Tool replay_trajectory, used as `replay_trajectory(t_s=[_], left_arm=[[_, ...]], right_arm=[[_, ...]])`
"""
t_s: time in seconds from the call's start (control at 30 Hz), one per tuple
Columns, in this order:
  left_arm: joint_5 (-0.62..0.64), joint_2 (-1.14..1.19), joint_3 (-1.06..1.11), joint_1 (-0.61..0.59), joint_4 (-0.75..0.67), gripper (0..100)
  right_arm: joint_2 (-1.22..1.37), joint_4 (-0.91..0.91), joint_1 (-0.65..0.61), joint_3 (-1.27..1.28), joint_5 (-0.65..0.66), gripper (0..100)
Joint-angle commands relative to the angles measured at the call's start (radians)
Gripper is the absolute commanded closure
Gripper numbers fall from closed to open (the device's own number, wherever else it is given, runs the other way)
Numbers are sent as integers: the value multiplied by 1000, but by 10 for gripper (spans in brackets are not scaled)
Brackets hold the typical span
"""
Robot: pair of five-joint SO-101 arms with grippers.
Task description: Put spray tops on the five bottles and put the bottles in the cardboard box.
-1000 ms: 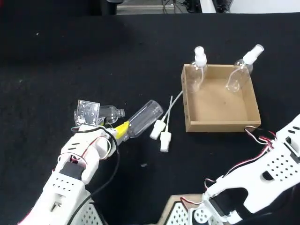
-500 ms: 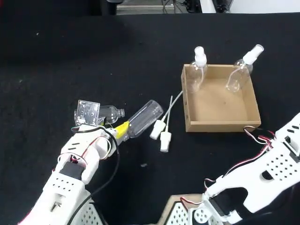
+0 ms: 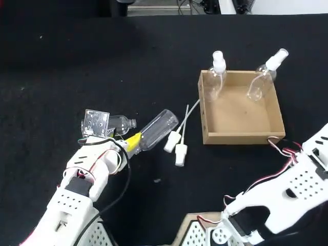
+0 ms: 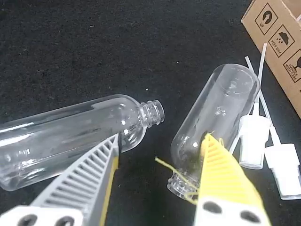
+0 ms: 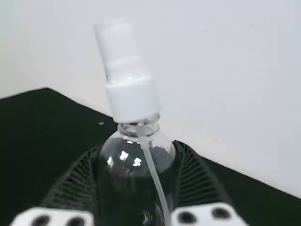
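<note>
So the uncapped bottle (image 3: pixel 159 128) lay flat beside the cardboard box (image 3: pixel 241 137), long axis diagonal, base aimed at the box and neck pointing back at the left gripper (image 4: pixel 161 141). That gripper was spread wide, yellow finger by the neck, a second bottle (image 4: pixel 70 136) by the grey one. The right gripper (image 5: pixel 136 181) was clamped on a capped bottle (image 5: pixel 136 153). Black cloth (image 3: pixel 77 61) underneath, white wall (image 5: pixel 225 56) behind.

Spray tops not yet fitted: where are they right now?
In the high view, the two loose spray tops lie side by side between the fallen capless bottle and the cardboard box.
</note>
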Motion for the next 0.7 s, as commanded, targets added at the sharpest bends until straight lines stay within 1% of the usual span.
replay_trajectory(t_s=[0.0, 0.3, 0.5, 0.57, 0.67], left_arm=[[2, -12, -18, 5, -25, 741], [2, -12, -15, 5, -25, 741], [2, -12, -15, 5, -25, 741], [2, -12, -15, 5, -25, 741], [2, -12, -15, 5, -25, 741]], right_arm=[[-217, -17, -2, 85, -37, 987], [-624, -17, -81, 426, -40, 987], [-837, -17, -187, 604, -38, 987], [-901, 15, -222, 641, -38, 987], [-1001, 157, -276, 661, -43, 988]])
